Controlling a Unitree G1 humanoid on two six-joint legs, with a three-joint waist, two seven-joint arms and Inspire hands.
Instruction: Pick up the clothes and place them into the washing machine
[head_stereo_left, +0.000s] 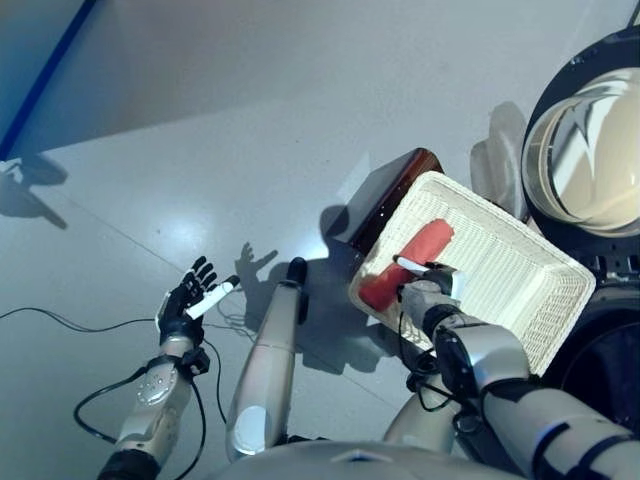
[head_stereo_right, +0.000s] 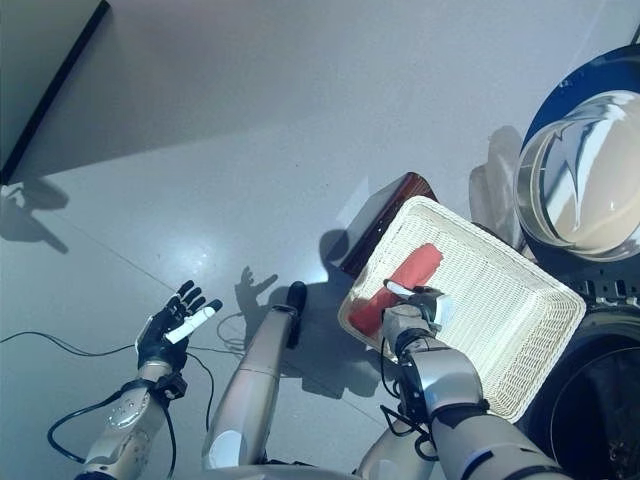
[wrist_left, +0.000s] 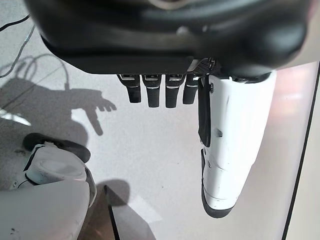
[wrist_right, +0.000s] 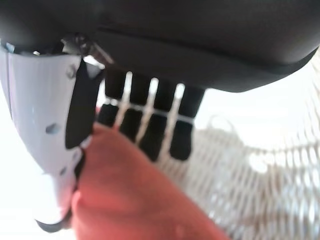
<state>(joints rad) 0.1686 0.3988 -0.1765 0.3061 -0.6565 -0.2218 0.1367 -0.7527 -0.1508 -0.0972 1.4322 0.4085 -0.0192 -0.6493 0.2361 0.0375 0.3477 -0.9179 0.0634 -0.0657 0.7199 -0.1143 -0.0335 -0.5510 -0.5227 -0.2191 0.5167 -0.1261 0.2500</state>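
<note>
A red cloth (head_stereo_left: 425, 245) lies in the near left part of the white wicker basket (head_stereo_left: 520, 280), which rests on the dark brown box (head_stereo_left: 395, 190). My right hand (head_stereo_left: 432, 290) is over the basket's near left corner, beside the cloth's middle. In the right wrist view its straight fingers (wrist_right: 150, 120) reach down at the edge of the red cloth (wrist_right: 135, 200), with the white-covered thumb (wrist_right: 45, 140) beside it. My left hand (head_stereo_left: 185, 305) is open and empty over the floor at the lower left, its fingers (wrist_left: 160, 90) straight.
The washing machine (head_stereo_left: 590, 150) stands at the right, its round door just past the basket's far right side. A blue strip (head_stereo_left: 45, 75) runs along the floor at the upper left. Grey floor lies left of the box.
</note>
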